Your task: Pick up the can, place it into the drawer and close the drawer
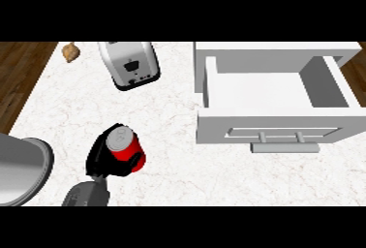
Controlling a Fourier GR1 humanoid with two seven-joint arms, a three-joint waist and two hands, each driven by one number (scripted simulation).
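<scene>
The left hand [100,163] has its fingers curled round the red can [130,151], which tilts over the near left part of the counter [186,179]; I cannot tell whether it touches the top. The drawer [214,127] (open, handle toward the robot) is at the right, well apart. A toaster [130,65] sits farther back.

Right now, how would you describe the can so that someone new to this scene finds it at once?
Start at the open white drawer on the counter's right, then look left and nearer, below the silver toaster. There the can sits in the black left hand, whose fingers curl round it. It is the only red thing here, with a silver top.
</scene>
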